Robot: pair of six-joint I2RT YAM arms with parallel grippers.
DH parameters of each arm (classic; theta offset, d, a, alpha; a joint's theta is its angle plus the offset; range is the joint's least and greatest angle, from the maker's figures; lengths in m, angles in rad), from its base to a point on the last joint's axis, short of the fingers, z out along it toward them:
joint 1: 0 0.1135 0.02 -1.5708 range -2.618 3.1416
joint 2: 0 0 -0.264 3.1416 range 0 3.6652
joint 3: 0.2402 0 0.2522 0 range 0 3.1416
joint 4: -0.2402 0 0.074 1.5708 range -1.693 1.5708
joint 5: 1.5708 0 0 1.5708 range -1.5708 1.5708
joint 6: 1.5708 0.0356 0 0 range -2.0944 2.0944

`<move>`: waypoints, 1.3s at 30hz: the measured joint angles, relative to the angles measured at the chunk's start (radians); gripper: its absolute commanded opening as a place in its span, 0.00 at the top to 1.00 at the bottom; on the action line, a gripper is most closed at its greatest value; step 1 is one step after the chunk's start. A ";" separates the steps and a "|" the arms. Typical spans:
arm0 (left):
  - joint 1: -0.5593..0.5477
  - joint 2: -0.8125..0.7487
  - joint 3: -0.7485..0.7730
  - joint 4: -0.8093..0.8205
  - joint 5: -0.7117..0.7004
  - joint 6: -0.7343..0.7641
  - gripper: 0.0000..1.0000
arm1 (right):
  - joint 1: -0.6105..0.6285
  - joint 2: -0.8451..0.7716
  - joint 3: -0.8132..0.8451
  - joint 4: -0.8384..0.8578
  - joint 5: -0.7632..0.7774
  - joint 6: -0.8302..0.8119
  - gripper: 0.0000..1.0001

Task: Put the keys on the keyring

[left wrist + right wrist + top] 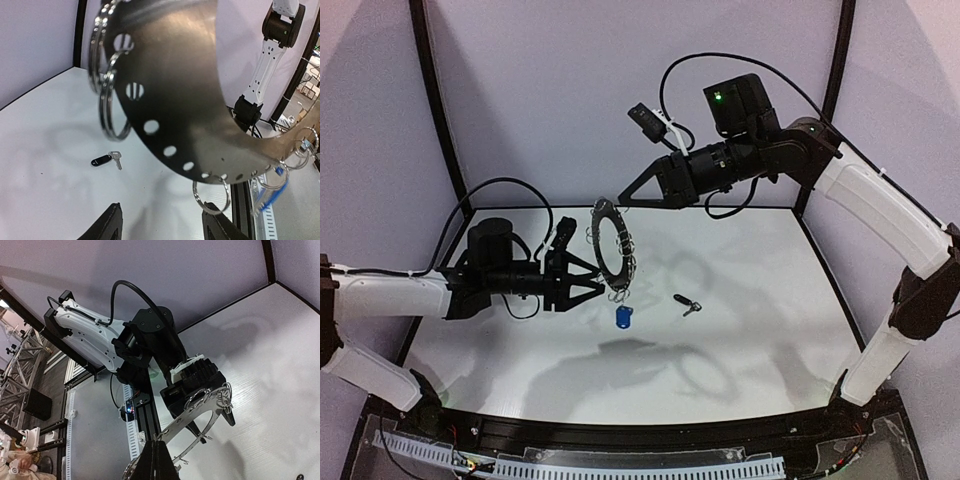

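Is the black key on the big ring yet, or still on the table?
Not yet. The black key lies flat on the table, away from the keyring, which is held up in the air.

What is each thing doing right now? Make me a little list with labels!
keyring: upright in the air, held at its top edge
right gripper: shut on the keyring
left gripper: open beside the keyring, holding nothing
blue key: seems to hang from the keyring's bottom edge
black key: lying on the table, not on the keyring
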 measured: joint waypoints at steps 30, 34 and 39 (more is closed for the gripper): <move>0.000 -0.141 -0.112 0.166 -0.063 -0.091 0.99 | -0.005 -0.066 -0.154 0.106 0.066 0.078 1.00; 0.000 -0.227 -0.117 0.086 -0.093 -0.072 0.96 | -0.010 -0.082 -0.195 0.136 0.055 0.085 1.00; 0.000 -0.255 -0.120 0.025 -0.125 -0.057 0.35 | -0.012 -0.082 -0.196 0.155 0.040 0.085 1.00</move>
